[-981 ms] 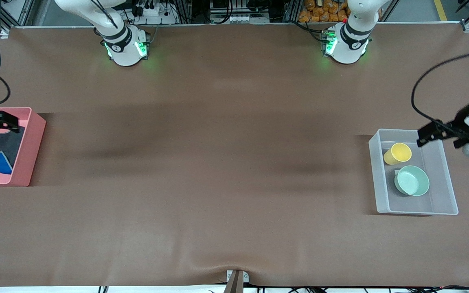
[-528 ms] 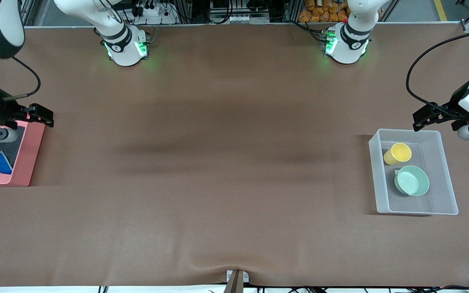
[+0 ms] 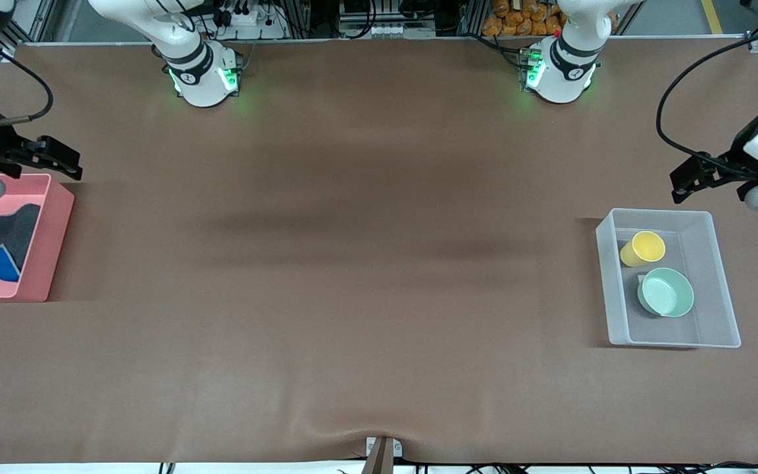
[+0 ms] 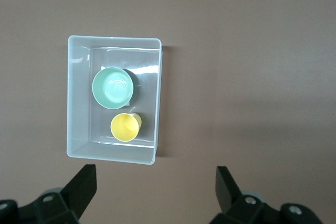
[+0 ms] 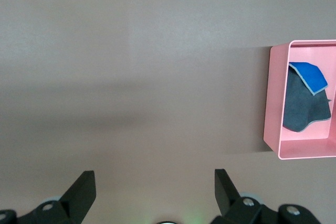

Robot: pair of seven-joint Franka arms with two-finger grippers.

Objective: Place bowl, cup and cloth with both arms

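The mint-green bowl [image 3: 667,293] and the yellow cup [image 3: 643,249] sit in a clear plastic bin [image 3: 721,289] at the left arm's end of the table; both show in the left wrist view, bowl [image 4: 112,87] and cup [image 4: 125,127]. The dark grey cloth [image 3: 12,232] with its blue corner lies in a pink bin [image 3: 50,240] at the right arm's end, and shows in the right wrist view [image 5: 307,100]. My left gripper [image 3: 685,182] is open and empty, up over the table just off the clear bin. My right gripper [image 3: 56,161] is open and empty, over the table beside the pink bin.
The brown table mat [image 3: 353,263] stretches bare between the two bins. Both arm bases with green lights stand along the table's edge farthest from the front camera. A small bracket [image 3: 382,451] sits at the edge nearest the front camera.
Both grippers have risen out from over their bins and drawn back toward the arm bases. The bowl, cup and cloth stay in their bins.
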